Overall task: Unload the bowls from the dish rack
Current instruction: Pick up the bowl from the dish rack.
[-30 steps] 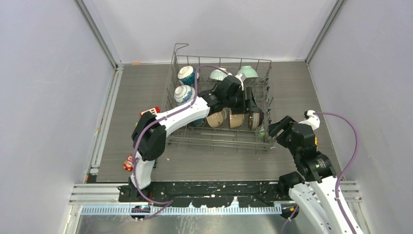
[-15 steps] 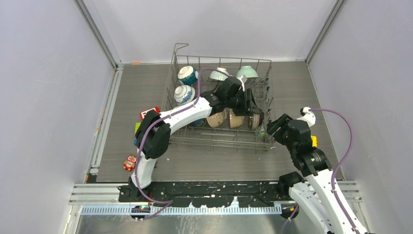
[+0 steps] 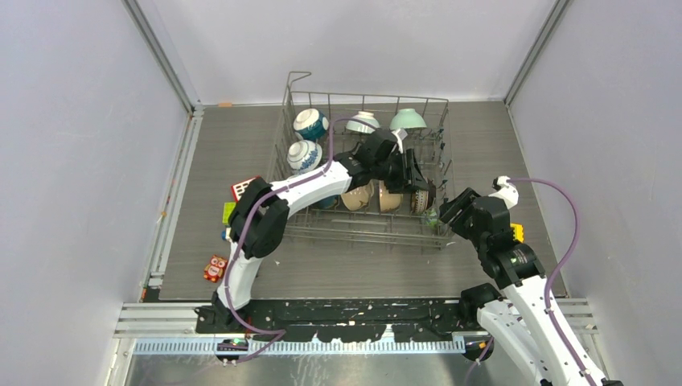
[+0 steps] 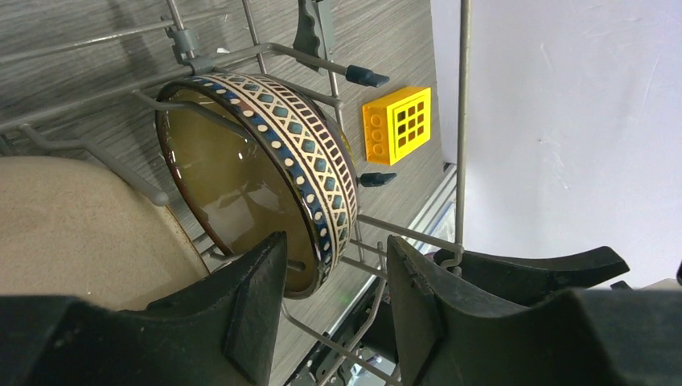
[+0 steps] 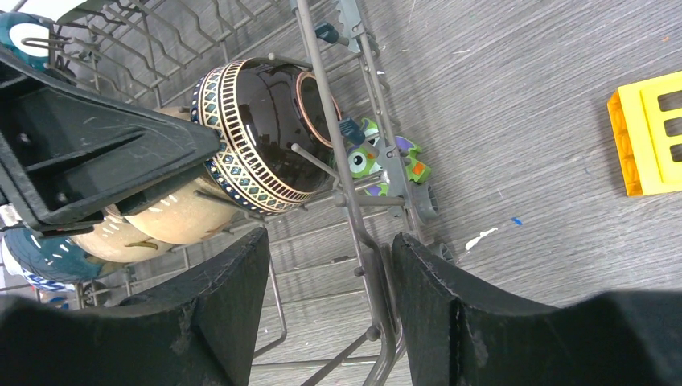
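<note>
Noting the left gripper (image 4: 334, 261) down inside the dish rack (image 3: 354, 238), jaws about half open and astride the rim of the brown patterned bowl (image 4: 265, 169). One finger sits inside the glazed well and the other outside the banded wall, with a gap showing on the outer side, so nothing is clamped yet. The bowl stands on edge between tines at the rack's right end, close against a beige bowl (image 4: 72, 225). The right gripper (image 5: 330, 241) hangs just outside that end of the rack, jaws well apart, holding nothing. Handling judgement: glazed ceramic, so rigid, probably weighty for its size, slick on the glossy faces, and liable to chip against wire. A rim pinch looks the sensible hold, set deep enough that the wall lies fully between the pads. Lift along the tines, since one wire crosses the bowl's mouth and could snag. A blue-and-white bowl (image 3: 303, 154) and a mint bowl (image 3: 408, 119) sit in the far rows.
</note>
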Robot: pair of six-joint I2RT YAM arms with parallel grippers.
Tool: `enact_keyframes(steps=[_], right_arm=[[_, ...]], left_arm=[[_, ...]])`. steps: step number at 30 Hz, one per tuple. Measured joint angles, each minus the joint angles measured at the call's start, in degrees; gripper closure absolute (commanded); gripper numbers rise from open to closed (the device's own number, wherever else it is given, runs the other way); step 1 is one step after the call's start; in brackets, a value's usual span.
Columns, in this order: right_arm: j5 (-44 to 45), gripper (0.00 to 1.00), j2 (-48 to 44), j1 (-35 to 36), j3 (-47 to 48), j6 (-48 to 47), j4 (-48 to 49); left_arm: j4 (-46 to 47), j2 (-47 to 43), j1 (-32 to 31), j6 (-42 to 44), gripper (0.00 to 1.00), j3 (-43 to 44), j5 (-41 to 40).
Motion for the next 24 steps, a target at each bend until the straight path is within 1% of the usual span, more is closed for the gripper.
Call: enact_keyframes(steps=[10,20,24], right_arm=[[0.0,0.43,0.0,0.0,0.0,-0.2,0.0],[0.4,0.46,1.5,-0.1,0.0,-0.4,0.3],[0.6,0.49,1.9,-0.1,0.0,-0.7,0.4]], left_arm=[[5.5,1.4,0.1,-1.6,0.7,-1.8,3.0],[9.8,1.5,0.7,-3.0,0.82,-4.0,4.8],[11.8,1.7,0.8,-3.8,0.93,-4.7,5.7]])
